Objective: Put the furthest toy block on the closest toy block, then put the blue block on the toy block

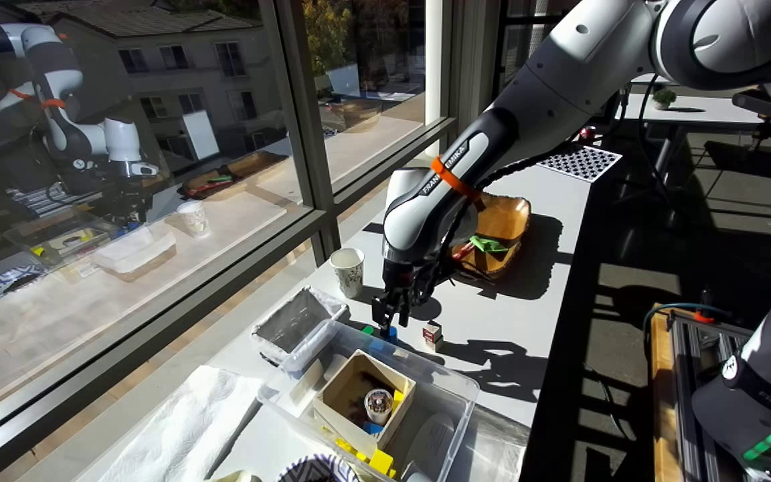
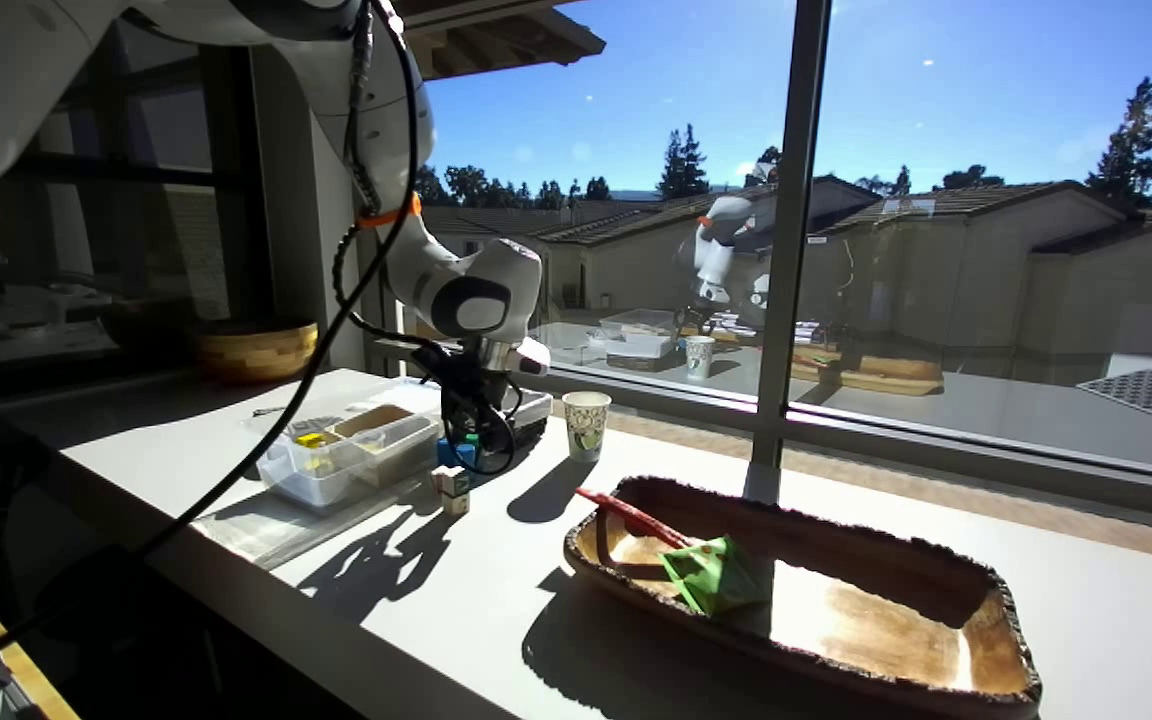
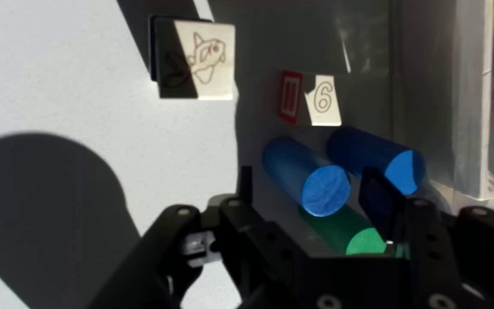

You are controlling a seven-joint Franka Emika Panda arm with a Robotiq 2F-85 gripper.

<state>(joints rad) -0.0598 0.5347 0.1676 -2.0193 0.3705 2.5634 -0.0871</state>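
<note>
Finding leftmost the fish-marked toy block, seemingly upon another; centrally, the blue block, in wrist view between the sides of the spread pincer, near the six-marked block. When closing, possibly toppling the second blue cylinder, further right, because of standing too close.

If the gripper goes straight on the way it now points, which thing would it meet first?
Probably the blue block framed by the open gripper in the wrist view; depth is unclear, so perhaps the other blue block instead.
</note>
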